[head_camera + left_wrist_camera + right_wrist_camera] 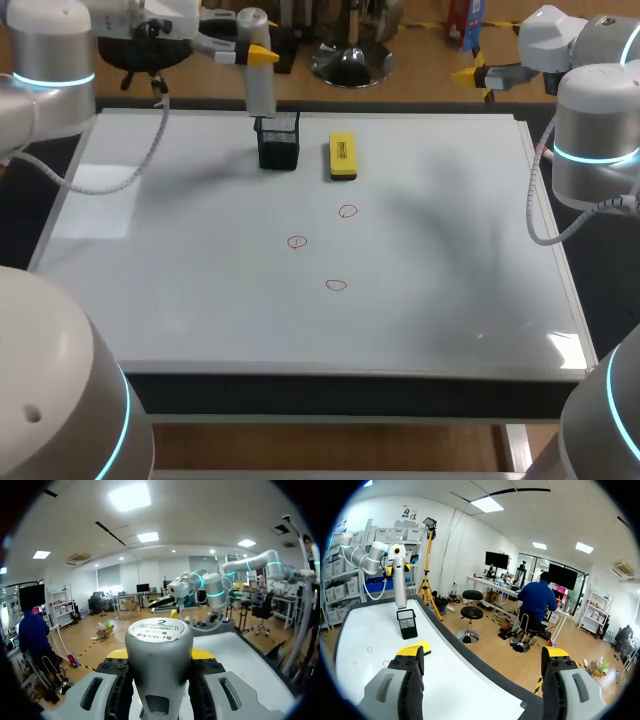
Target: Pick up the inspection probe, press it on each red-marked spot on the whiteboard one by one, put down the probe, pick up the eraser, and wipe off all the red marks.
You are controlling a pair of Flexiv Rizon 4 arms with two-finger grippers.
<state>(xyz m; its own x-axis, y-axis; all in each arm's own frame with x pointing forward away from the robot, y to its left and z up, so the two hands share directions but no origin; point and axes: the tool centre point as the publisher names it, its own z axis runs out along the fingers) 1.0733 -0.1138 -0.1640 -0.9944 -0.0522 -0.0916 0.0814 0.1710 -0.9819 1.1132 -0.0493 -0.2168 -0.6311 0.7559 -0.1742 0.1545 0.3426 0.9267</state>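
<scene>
So: your left claw is clamped on the grey cylindrical inspection probe, with a yellow-tipped finger on either side of the upper barrel. The left wrist view shows the probe's labelled cap filling the gap between them. The probe hangs upright directly under the claw, over the black mesh holder. You cannot tell from here whether its lower end has cleared the rim. The yellow block eraser lies just beside the holder, below the claw and toward your right arm's side. Three red rings sit on the white whiteboard, all below the claw and nearer the robot's base. The closest ring is just past the eraser, the next a little further, and the last furthest. The right claw is well apart from the left claw, at the board's far edge, its fingers spread wide on nothing. For this step, it seems best to lift straight up until the probe is plainly free of the mesh. Then carry it upright and pass high over the eraser. Come down square on the closest ring's centre and press lightly, since a sideways load would likely tilt the probe in the grip.
</scene>
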